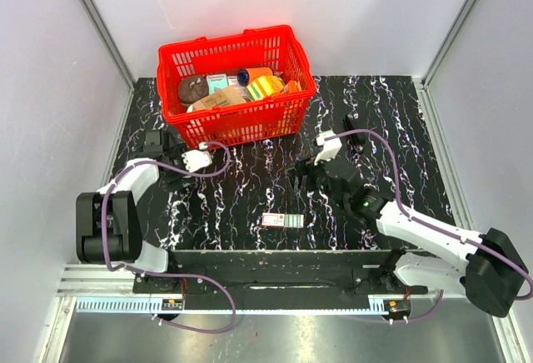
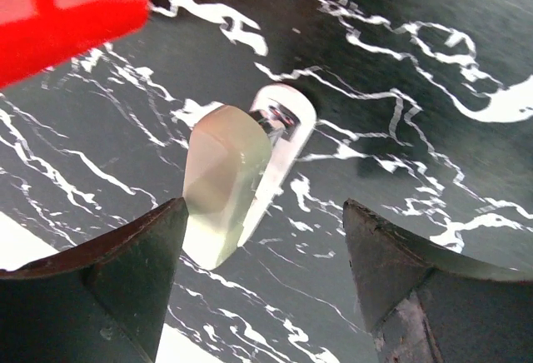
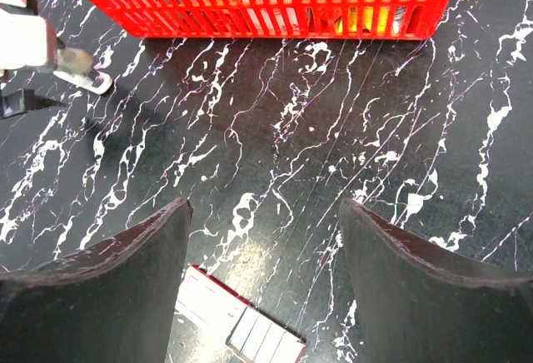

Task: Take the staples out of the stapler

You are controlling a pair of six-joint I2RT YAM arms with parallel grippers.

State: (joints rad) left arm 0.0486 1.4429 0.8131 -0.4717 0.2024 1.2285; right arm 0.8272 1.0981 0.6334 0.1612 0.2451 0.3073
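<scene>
A small stapler (image 2: 225, 180) with a pale green top on a white base lies on the black marbled table (image 2: 400, 63). My left gripper (image 2: 265, 213) hangs just above it, open, and the stapler's near end reaches toward the left finger without being gripped. From the right wrist the stapler (image 3: 87, 80) shows at the far left under the left arm. In the top view the left gripper (image 1: 166, 161) hides it. My right gripper (image 3: 265, 206) is open and empty over bare table. No loose staples can be made out.
A red basket (image 1: 237, 126) full of groceries stands at the back, close behind the left gripper. A small red-edged white box (image 1: 283, 220) lies near the front middle, just below the right gripper (image 1: 308, 176). White walls close the sides.
</scene>
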